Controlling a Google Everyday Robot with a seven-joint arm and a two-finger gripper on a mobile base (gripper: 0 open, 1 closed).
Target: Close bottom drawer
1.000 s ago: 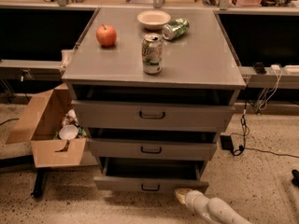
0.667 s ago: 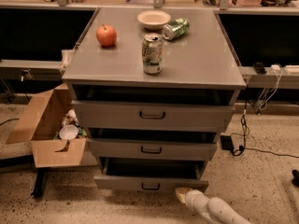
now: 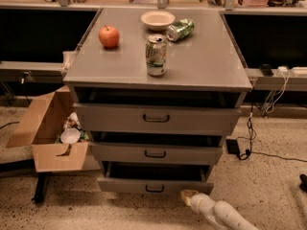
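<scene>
Almost nothing has changed over the last second. The bottom drawer (image 3: 154, 186), lowest of 3 in the cabinet (image 3: 201, 61), sticks out slightly less than before, with a dark gap showing above its slim front. The closing push has therefore begun to take effect, and the task looks to be under way.

The end effector (image 3: 186, 196) sits low in front of the cabinet, at the right part of the bottom drawer's front and right of the handle. Its pale arm runs off toward the lower right. It holds nothing. It is closed, but I cannot tell whether its tip actually touches the panel or stops just beside it.

The middle drawer (image 3: 156, 153) and top drawer (image 3: 156, 119) of the cabinet also stand slightly open.
</scene>
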